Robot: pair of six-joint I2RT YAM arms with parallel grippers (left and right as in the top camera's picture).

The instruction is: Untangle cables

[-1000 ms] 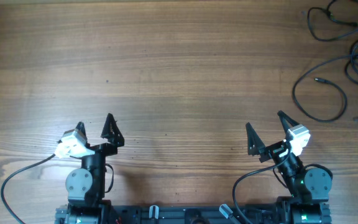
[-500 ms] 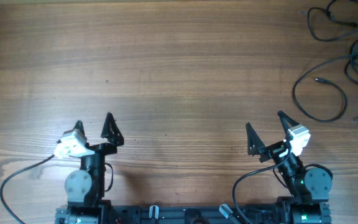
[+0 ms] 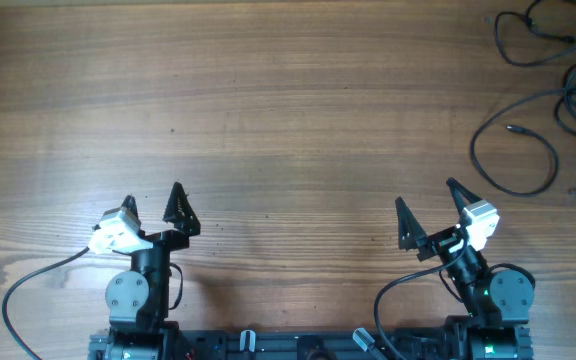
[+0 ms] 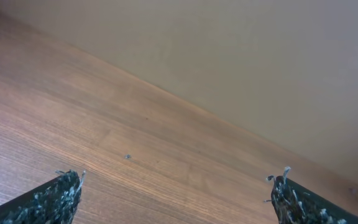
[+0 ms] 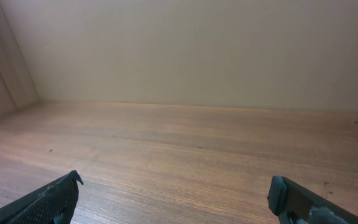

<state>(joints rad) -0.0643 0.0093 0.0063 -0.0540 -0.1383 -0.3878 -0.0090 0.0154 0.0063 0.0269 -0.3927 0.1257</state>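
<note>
Cables (image 3: 513, 130): thin black cords lying loose on the table at about 2 o'clock in the overhead view, against the far right edge. Several loops overlap there; which cord crosses over which is too fine to tell.
Largest loop: an open oval at the near side of the cluster, with a small plug end lying inside it.
Upper loops: a smaller tangle at 1 o'clock, partly cut off by the edge of the view.
Left gripper (image 3: 152, 193): at 7 o'clock, near the front edge, fingers spread wide and holding nothing. Its wrist view shows the two fingertips (image 4: 70, 186) far apart above bare wood.
Right gripper (image 3: 425, 192): at 5 o'clock, fingers likewise wide apart and empty. The cables lie toward its 1 o'clock, well apart from it.
Right wrist view: both fingertips (image 5: 67, 190) low in the corners, with a sliver of black cord at the right edge at 3 o'clock.
Table (image 3: 268, 100): brown wood grain, running up to a plain beige wall (image 4: 260, 62).
Arm wires (image 3: 28, 280): thicker black leads curling from each arm base at the front edge, separate from the cables.
</note>
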